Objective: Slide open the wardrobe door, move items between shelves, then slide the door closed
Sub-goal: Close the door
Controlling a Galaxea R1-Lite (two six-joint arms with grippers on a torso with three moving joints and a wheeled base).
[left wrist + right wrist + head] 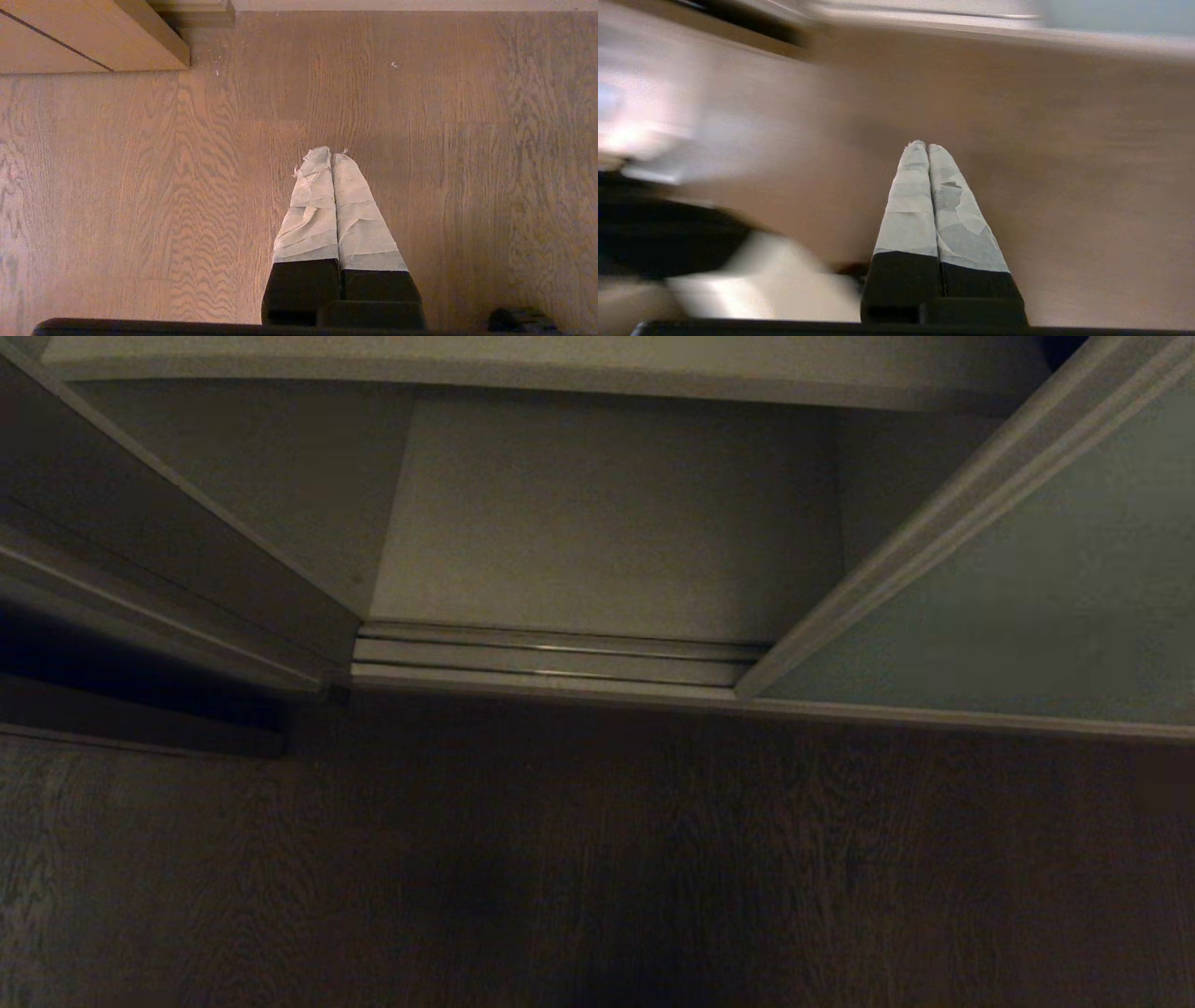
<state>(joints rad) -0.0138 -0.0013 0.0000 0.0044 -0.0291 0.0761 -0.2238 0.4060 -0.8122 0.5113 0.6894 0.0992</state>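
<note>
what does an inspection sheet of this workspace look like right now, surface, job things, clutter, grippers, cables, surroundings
surface: dark wood-grain floor in front of the wardrobe, bare where it shows.
job's things: sliding wardrobe door stands at the right, so the bay is open; bottom shelf shows nothing on it; floor rail uncovered; no toys seen.
clutter: nothing seen.
grippers: left gripper shut, empty, pointing mostly forward over the floor; right gripper shut, empty, above the floor with that view blurred; neither appears in the head view.
cables: nothing seen.
surroundings: wardrobe side wall at the left; a wooden furniture corner near the left gripper.
</note>
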